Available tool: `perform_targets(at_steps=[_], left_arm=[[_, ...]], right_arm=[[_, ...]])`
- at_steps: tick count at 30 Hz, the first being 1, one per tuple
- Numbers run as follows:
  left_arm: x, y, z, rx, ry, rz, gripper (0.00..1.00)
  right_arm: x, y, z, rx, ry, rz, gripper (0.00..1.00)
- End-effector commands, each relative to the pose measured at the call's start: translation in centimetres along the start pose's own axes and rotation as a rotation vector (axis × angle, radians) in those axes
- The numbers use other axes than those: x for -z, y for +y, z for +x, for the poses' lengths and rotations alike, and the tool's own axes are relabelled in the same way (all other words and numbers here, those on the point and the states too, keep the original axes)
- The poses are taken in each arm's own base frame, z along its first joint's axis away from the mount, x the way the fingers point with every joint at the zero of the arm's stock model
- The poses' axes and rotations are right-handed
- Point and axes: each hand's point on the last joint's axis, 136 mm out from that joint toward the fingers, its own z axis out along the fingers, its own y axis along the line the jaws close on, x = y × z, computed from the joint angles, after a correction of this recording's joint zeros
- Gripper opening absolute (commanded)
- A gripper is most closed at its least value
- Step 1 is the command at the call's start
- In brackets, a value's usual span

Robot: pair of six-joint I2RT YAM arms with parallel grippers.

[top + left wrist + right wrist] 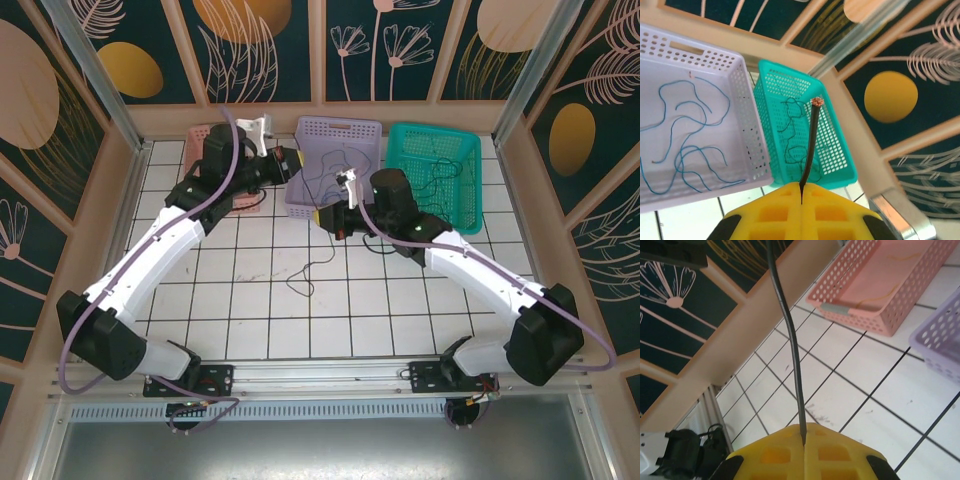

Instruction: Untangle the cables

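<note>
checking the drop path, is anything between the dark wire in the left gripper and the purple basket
Nothing visible does. The left gripper is shut on the dark wire beside the purple basket, whose top is open; open air lies between them. The right gripper is also shut on a thin wire, possibly the same one.

Pink basket (197, 132) mostly hidden behind left arm (165, 245). Right wrist view: wire (791, 340) runs off top edge, end unseen.

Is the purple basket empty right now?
No, several thin blue wires lie loose on the floor of the purple basket.
</note>
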Motion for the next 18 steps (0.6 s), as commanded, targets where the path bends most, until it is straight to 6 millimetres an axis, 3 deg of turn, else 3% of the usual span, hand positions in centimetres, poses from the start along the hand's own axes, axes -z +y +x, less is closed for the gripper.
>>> perform_targets(at_steps=[1,3,5,8,14,18], left_arm=[[1.5,-2.0,-1.7,-0.183,-0.075,0.093,0.0],[1.4,-2.5,-1.3,-0.176,-0.065,0.136,0.0],[1.3,-3.1,-0.8,-0.164,-0.05,0.184,0.0],[1.1,-3.0,-0.3,-0.15,-0.033,0.195,0.0],[0.8,-2.7,0.0,-0.144,-0.001,0.178,0.0],[0.5,-2.4,-0.2,-0.135,0.008,0.155,0.0]], right_arm=[[-0.1,0.7,1.5,-0.039,0.095,-0.055,0.0],[-0.2,0.5,1.2,-0.039,0.083,-0.041,0.11],[0.0,0.3,0.6,-0.036,0.054,-0.022,0.31],[0.5,0.5,-0.9,-0.022,-0.012,-0.003,0.52],[1.8,0.0,-5.0,0.013,-0.166,0.049,0.66],[1.4,0.2,-7.7,0.028,-0.218,0.032,0.67]])
